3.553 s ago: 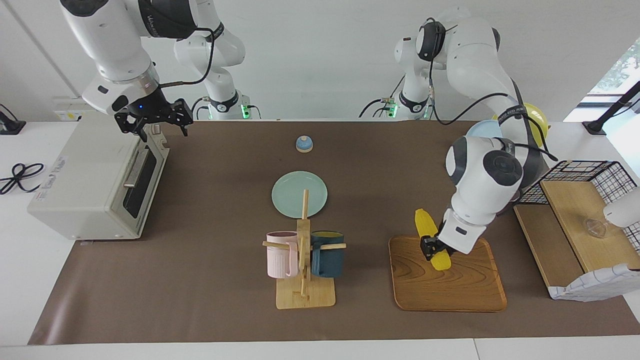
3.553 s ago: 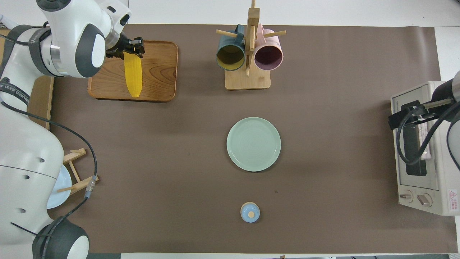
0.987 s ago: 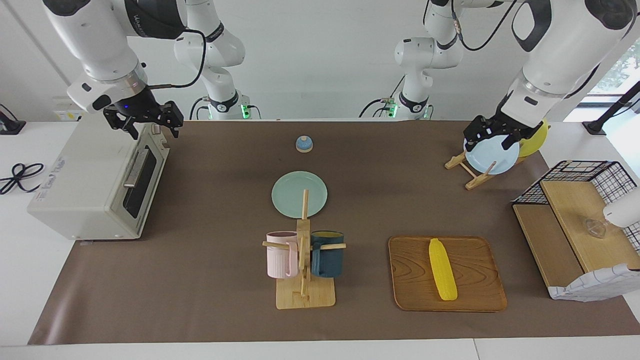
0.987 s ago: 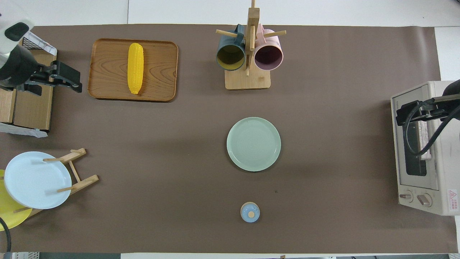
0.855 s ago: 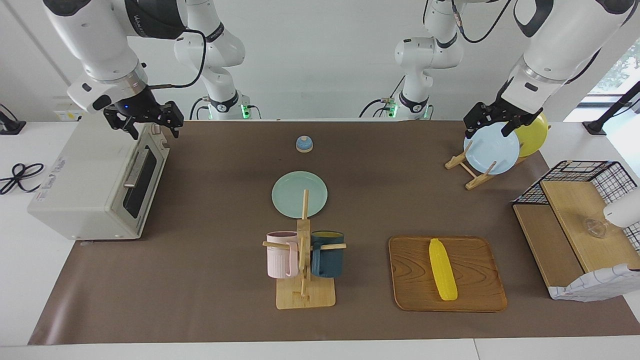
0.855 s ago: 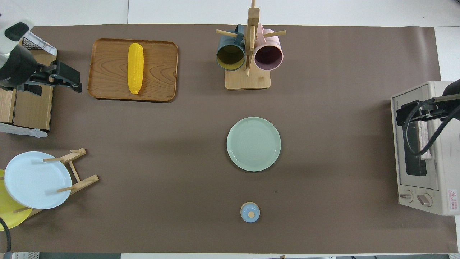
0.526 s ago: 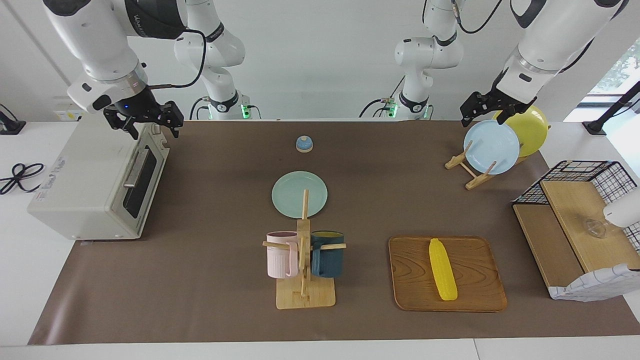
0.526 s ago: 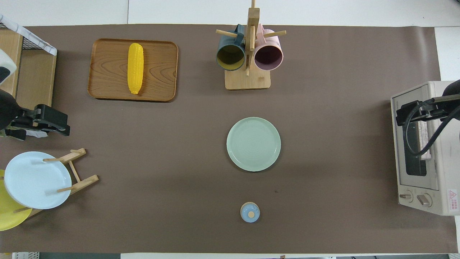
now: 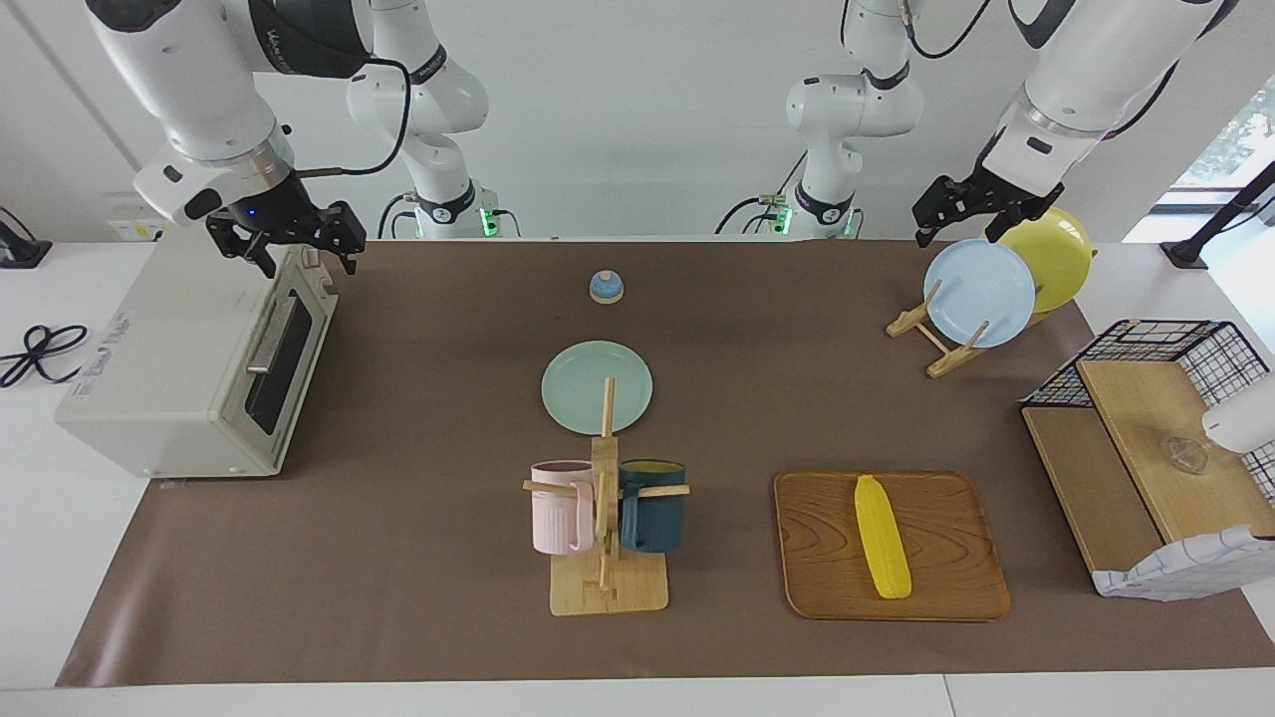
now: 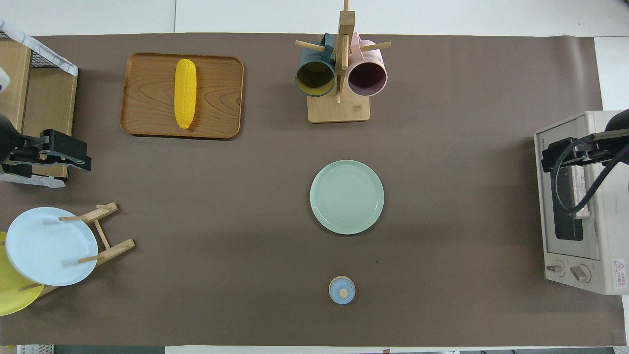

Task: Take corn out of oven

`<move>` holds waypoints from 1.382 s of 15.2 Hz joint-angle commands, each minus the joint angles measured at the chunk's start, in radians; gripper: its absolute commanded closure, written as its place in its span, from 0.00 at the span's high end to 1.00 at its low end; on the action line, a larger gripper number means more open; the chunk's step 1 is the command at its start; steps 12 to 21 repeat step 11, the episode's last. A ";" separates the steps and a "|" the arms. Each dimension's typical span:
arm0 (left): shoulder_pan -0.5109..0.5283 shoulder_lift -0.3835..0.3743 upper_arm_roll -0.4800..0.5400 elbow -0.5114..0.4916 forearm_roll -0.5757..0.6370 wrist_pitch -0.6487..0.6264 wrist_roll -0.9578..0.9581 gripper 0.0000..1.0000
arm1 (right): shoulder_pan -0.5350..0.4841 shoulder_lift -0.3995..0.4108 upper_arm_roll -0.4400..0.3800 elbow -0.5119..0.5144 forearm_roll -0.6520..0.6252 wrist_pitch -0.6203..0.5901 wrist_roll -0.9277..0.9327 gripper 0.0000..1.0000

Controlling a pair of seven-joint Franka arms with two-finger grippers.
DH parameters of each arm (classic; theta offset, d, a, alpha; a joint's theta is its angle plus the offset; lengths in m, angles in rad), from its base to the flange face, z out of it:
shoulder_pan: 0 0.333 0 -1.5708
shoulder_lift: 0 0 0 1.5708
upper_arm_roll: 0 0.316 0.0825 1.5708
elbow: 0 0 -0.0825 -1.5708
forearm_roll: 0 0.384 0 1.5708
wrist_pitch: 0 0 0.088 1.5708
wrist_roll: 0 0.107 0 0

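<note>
Resting on wooden tray (image 9: 956,588), corn (image 9: 882,536) judged already extracted; oven (image 9: 189,363) closed. Left end effector (image 9: 961,214), right end effector (image 9: 289,239): both open, empty; clear retraction advised.

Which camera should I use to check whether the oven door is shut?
The facing view: it shows the oven from the front, with its glass door and bar handle closed against the body. The overhead view cuts the oven at the frame edge, and the right arm's cable crosses the door.
</note>
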 commanded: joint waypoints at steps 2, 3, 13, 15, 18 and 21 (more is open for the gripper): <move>0.020 0.005 -0.015 -0.009 -0.011 0.020 0.000 1.00 | -0.012 -0.006 0.005 0.003 0.029 -0.014 0.012 1.00; 0.030 0.000 -0.020 -0.009 -0.011 0.011 0.003 1.00 | -0.012 -0.006 0.005 0.003 0.029 -0.014 0.013 1.00; 0.065 -0.003 -0.057 -0.009 -0.012 0.020 0.007 1.00 | -0.012 -0.006 0.005 0.003 0.029 -0.014 0.013 1.00; 0.065 -0.003 -0.057 -0.009 -0.012 0.020 0.007 1.00 | -0.012 -0.006 0.005 0.003 0.029 -0.014 0.013 1.00; 0.065 -0.003 -0.057 -0.009 -0.012 0.020 0.007 1.00 | -0.012 -0.006 0.005 0.003 0.029 -0.014 0.013 1.00; 0.065 -0.003 -0.057 -0.009 -0.012 0.020 0.007 1.00 | -0.012 -0.006 0.005 0.003 0.029 -0.014 0.013 1.00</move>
